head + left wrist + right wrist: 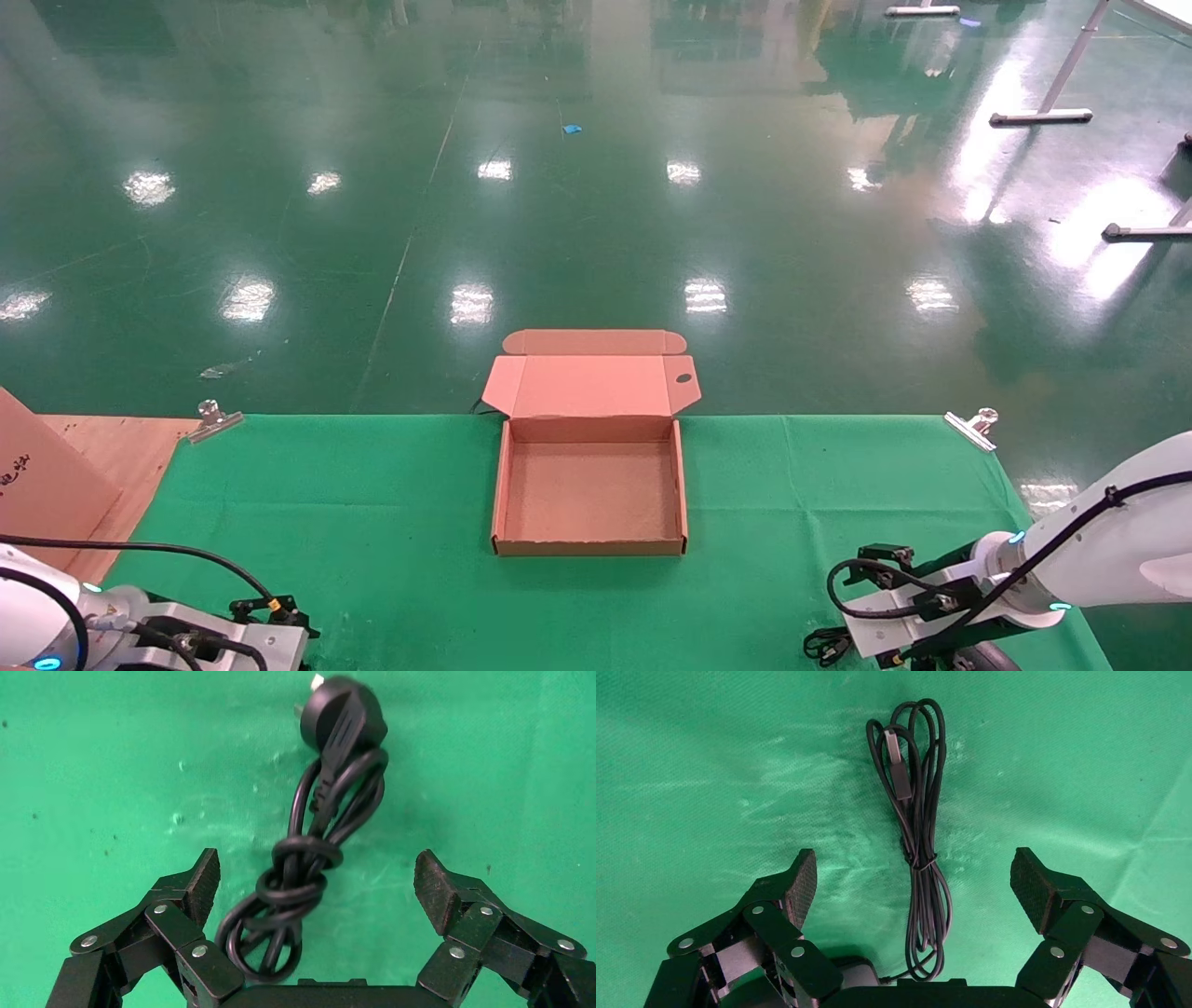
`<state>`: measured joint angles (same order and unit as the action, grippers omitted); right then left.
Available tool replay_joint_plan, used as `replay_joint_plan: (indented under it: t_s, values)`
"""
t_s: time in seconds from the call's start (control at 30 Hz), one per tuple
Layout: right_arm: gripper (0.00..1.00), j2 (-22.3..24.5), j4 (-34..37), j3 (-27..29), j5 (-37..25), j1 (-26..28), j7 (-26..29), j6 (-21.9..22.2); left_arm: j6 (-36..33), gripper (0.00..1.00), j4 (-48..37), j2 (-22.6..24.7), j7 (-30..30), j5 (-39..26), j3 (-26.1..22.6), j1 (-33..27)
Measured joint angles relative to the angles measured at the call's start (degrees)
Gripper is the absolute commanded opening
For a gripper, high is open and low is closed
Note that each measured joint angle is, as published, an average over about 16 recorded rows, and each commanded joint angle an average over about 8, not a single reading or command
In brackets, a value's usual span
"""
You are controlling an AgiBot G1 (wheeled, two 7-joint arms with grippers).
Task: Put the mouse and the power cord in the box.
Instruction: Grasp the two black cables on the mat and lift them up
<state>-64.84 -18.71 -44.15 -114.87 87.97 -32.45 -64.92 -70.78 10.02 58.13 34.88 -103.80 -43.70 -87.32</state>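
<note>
Two grippers: we hold both low over the green cloth (391,522) at the near edge, one at each corner, both with jaws spread wide and gripping nothing.
Left gripper (316,881): we hover it over the cord (309,867), which lies on the cloth between the spread fingers, touching neither pad as far as we can tell.
Right gripper (914,881): we hover it over the mouse cable (916,832); the mouse (852,976) shows only as a dark edge under the gripper base.
Box (589,545): we see it open at the middle of the table, lid flap folded back past the far edge, nothing inside, well apart from both grippers.
Stage: we judge neither thing picked yet.
Risk, cord: we may pinch only one loop, so the bundle sags and its heavy plug (344,713) drags or catches the box wall.
Risk, mouse: we may close on the thin cable instead of the body; the mouse would then swing and the cable could slip out.
Risk, cable tail: the loose loops and USB end (898,762) may trail outside the box when we set the mouse in.
Risk, box: a low approach may shove the light cardboard across the cloth.
</note>
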Motion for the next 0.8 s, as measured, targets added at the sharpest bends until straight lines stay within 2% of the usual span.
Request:
replay_joint_plan:
  t_s: [0.1,0.17,0.8]
  values:
    - [0.15,-0.7,2.1,0.1,0.2,0.5,-1.4,0.3,0.3,0.25,-1.6,0.1,1.2,0.2,0.1,-0.4]
    - [0.00,-1.1,3.3,0.1,0.3,0.9,-2.2,0.4,0.6,0.00,-2.5,0.2,1.9,0.3,0.2,-0.7]
    - [0.00,-5.8,11.2,0.3,0.7,3.1,-6.9,3.5,1.2,0.00,-7.7,0.1,6.3,1.2,0.9,-1.9]
